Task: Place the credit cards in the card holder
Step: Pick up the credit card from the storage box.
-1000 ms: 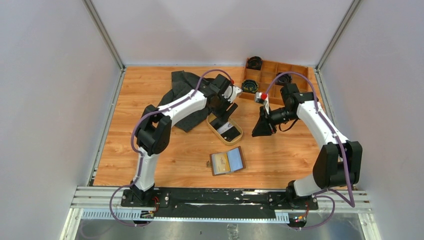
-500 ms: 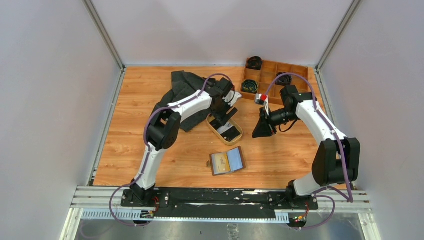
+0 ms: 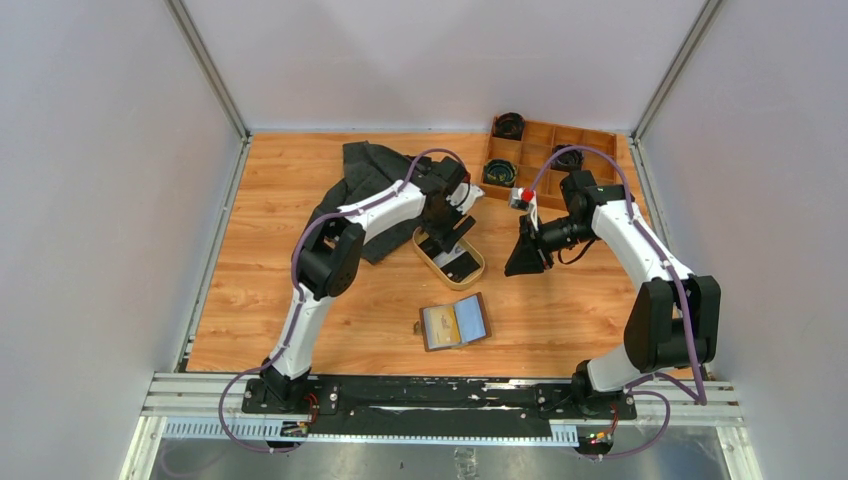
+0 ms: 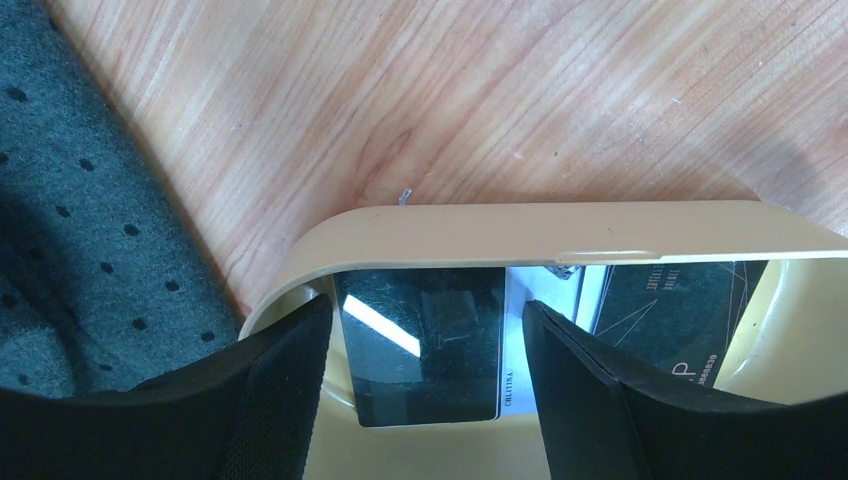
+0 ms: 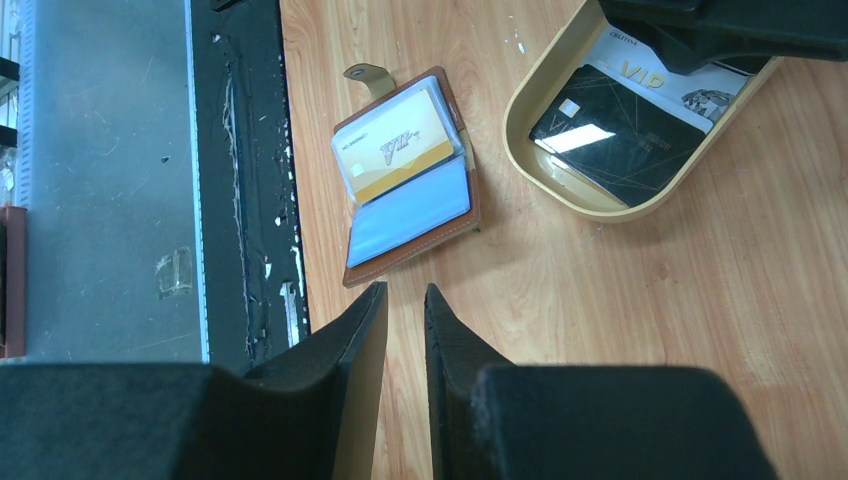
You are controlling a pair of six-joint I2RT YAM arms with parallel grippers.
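Note:
The brown card holder point(image 3: 455, 322) lies open on the table, also in the right wrist view point(image 5: 405, 175), with a gold and white card point(image 5: 395, 145) in its upper pocket. The remaining credit cards lie in an oval tan tray point(image 3: 478, 275): a black card point(image 4: 420, 345), a white card point(image 4: 515, 330) under it and another black card point(image 4: 670, 310). My left gripper point(image 3: 447, 238) is open and low in the tray, its jaws on either side of the first black card point(image 4: 427, 303). My right gripper point(image 3: 522, 262) hangs above bare wood right of the tray, nearly shut and empty point(image 5: 405, 290).
A dark dotted cloth point(image 3: 365, 175) lies left of the tray and touches its end point(image 4: 70, 200). A wooden compartment box point(image 3: 545, 155) with black coils stands at the back right. A black and metal rail point(image 3: 440, 395) runs along the near edge.
My left arm has folded its elbow in and brought its gripper down and slightly toward the front into the tray. The right arm, the card holder and the tray have not moved.

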